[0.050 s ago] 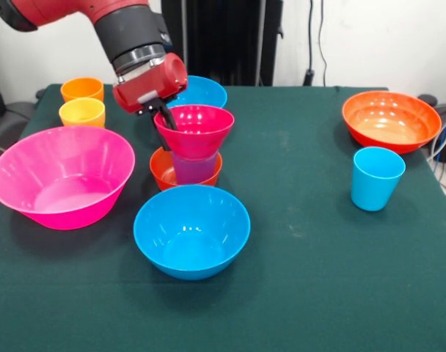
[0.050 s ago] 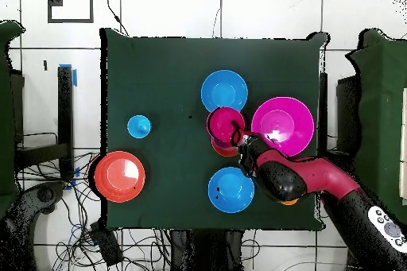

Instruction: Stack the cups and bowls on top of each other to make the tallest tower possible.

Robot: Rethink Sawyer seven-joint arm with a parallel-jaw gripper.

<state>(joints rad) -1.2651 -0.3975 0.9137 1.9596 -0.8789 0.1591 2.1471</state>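
A small magenta-red bowl (image 1: 196, 129) is held upright just over a translucent purple cup (image 1: 193, 168), which stands in a small orange bowl (image 1: 164, 170). My gripper (image 1: 165, 119) is at the magenta bowl's left rim, shut on that rim with one black finger inside the bowl. In the overhead view the gripper (image 2: 236, 134) meets the magenta bowl (image 2: 223, 120) at its edge, and the purple cup is partly hidden beneath it. A blue bowl (image 1: 191, 229) stands in front of the stack and another blue bowl (image 1: 205, 92) behind it.
A large pink bowl (image 1: 61, 176) lies at the left, with a yellow cup (image 1: 82, 112) and an orange cup (image 1: 82, 88) behind it. At the right stand a wide orange-red bowl (image 1: 391, 120) and a light blue cup (image 1: 376, 178).
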